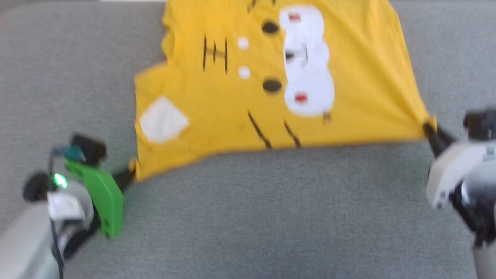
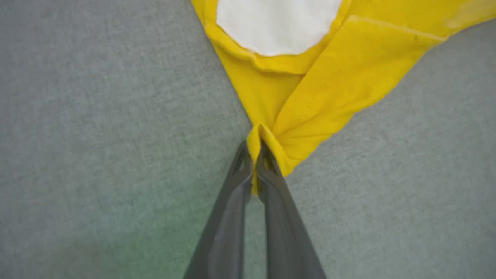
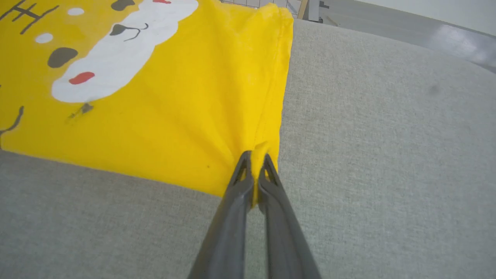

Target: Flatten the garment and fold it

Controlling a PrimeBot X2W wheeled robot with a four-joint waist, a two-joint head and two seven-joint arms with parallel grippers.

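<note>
Flattening | our left pincer (image 2: 255,155) and right pincer (image 3: 255,164) each pinch a shirt (image 1: 348,77) corner, it stretches taut between them | print up, nearly flat | we judge folding not begun

tabletop (image 1: 271,217): grey woven covering, even in tone, far edge rounded in the right wrist view. beyond that edge: grey floor (image 3: 387,27) with a glossy patch of reflected light, pale wall (image 3: 445,9) behind it, slanted wooden leg (image 3: 302,8), wire grid (image 3: 252,4) partly seen.
</note>
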